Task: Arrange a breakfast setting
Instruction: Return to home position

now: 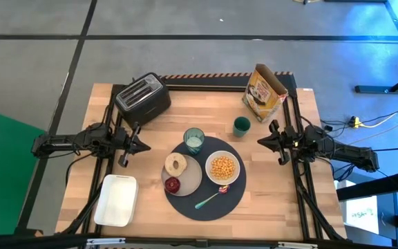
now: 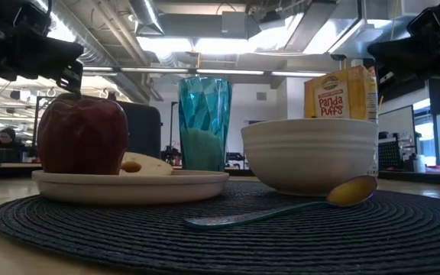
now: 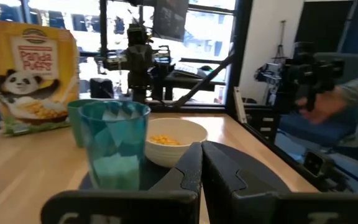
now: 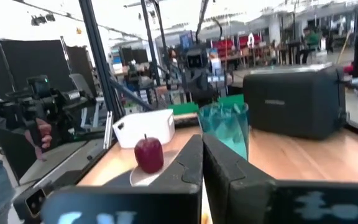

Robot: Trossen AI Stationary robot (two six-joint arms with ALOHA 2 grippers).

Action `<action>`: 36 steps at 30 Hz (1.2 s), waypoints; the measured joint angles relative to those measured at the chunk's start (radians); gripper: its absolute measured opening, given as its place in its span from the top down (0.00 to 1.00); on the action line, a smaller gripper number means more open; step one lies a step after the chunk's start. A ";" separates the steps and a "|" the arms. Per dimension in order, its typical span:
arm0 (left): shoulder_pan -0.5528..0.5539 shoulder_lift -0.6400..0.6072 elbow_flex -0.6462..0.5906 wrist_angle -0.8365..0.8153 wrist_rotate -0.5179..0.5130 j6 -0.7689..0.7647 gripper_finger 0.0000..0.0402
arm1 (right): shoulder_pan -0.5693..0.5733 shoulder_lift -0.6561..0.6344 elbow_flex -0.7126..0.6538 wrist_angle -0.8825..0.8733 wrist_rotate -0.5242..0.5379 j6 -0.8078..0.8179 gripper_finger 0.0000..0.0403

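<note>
Two arms, high view: the left gripper [image 1: 141,146] is hovering left of centre and the right gripper [image 1: 264,142] right of centre. Each is pointing inward with its fingers pressed together on nothing, clear of the setting.
Setting, high view: the round dark-grey mat [image 1: 184,202] is lying at lower centre of the wooden table [image 1: 282,200]. It is carrying the beige plate [image 1: 191,181] on its left and the white bowl [image 1: 208,168] of cereal on its right.
Plate load, high view: the bagel [image 1: 175,164] and the red apple [image 1: 172,185] are sitting on the plate, the apple nearer the frame's bottom.
Glass and spoon, high view: the bluish glass [image 1: 193,140] is standing at the mat's upper edge, and the teal spoon [image 1: 211,198] is lying slanted below the bowl.
Surroundings, high view: the black toaster [image 1: 142,98] is standing at upper left, the cereal box [image 1: 264,92] and a teal cup [image 1: 241,126] at upper right, and the white tray [image 1: 116,200] at lower left.
Low view: the apple [image 2: 82,136] is standing at left on the plate [image 2: 128,186], the glass [image 2: 204,122] in the middle and the bowl [image 2: 309,153] at right. The spoon [image 2: 281,210] is resting on the mat [image 2: 205,244] in front.
Left wrist view: the closed left gripper [image 3: 201,146] is facing the glass [image 3: 114,146] and bowl [image 3: 169,140]. A person's hand [image 3: 319,106] is showing at right.
Right wrist view: the closed right gripper [image 4: 202,140] is facing the apple [image 4: 148,154], glass [image 4: 225,127] and toaster [image 4: 291,99].
</note>
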 joint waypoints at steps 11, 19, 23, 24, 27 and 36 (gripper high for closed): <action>0.000 0.000 0.000 -0.002 -0.053 0.032 1.00 | 0.000 0.000 0.000 -0.076 0.000 0.000 1.00; 0.000 0.000 0.000 -0.001 -0.053 0.034 1.00 | 0.000 0.000 0.000 -0.079 0.000 0.000 1.00; 0.000 0.000 0.000 -0.001 -0.053 0.034 1.00 | 0.000 0.000 0.000 -0.079 0.000 0.000 1.00; 0.000 0.000 0.000 -0.001 -0.053 0.034 1.00 | 0.000 0.000 0.000 -0.079 0.000 0.000 1.00; 0.000 0.000 0.000 -0.001 -0.053 0.034 1.00 | 0.000 0.000 0.000 -0.080 0.000 0.000 1.00; 0.000 0.000 0.000 -0.001 -0.053 0.034 1.00 | 0.000 0.000 0.000 -0.081 0.000 0.000 1.00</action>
